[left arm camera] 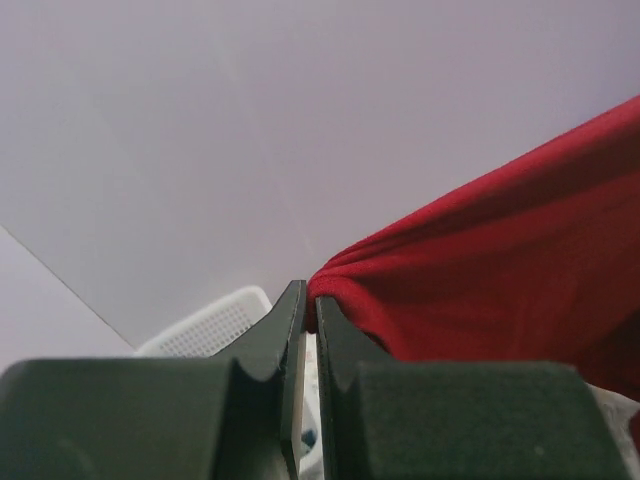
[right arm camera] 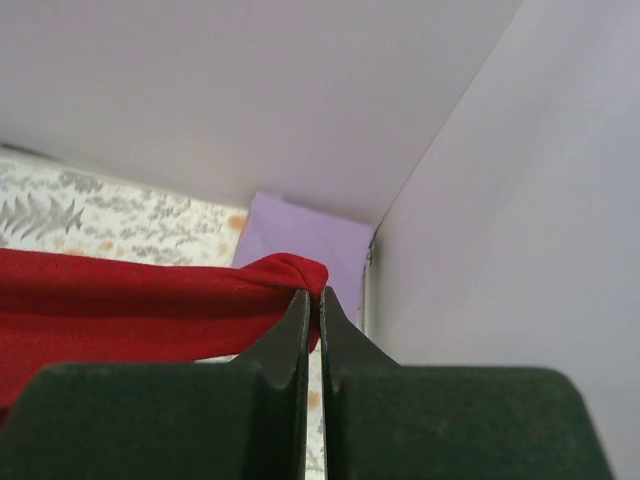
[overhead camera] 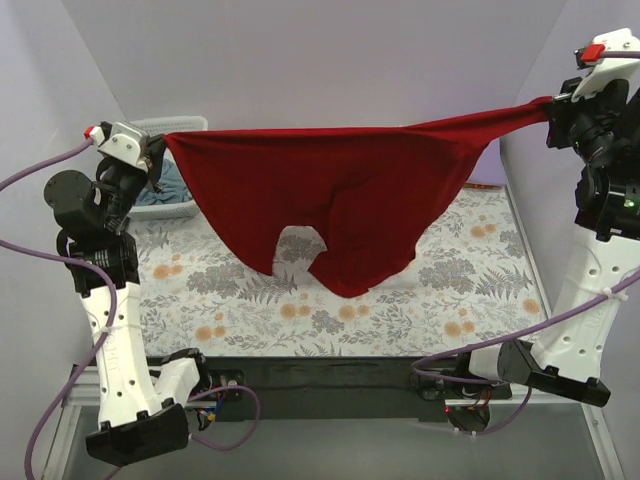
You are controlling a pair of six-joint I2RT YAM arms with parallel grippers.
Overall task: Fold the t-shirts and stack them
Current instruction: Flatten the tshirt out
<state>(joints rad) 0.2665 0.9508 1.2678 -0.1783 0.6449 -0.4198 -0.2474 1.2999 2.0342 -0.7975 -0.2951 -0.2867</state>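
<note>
Deep red soft cloth t-shirt (overhead camera: 340, 190) hangs in the air over the desk, strung between your two arms. Its top edge is drawn into a near-straight line, so its long axis runs left to right across the workspace. Left fingers (left arm camera: 282, 340) are pressed together on one bunched corner of the red cloth. Right fingers (right arm camera: 342, 345) pinch the opposite corner, with a small roll of fabric showing just past the tips. Both wrists are raised; in the overhead view the right end sits a little higher than the left. The shirt's body sags from that line in two lobes with a notch between, the lowest fold about midway between the arms, over the floral-print table cloth (overhead camera: 250, 290). You cannot tell whether that fold touches the cloth. Neither arm is nearer, since each holds an end and the bulk hangs below and between them. A white plastic lattice basket (overhead camera: 182, 125) sits at back left behind the left wrist, with a dusty blue-grey shirt (overhead camera: 175, 190) inside. A pale lavender shirt (right arm camera: 300, 230) lies flat at the back right corner. Judgement: laying the shirt flat comes next. Lower both ends together and keep the line taut, or the sagging middle will bunch first.
</note>
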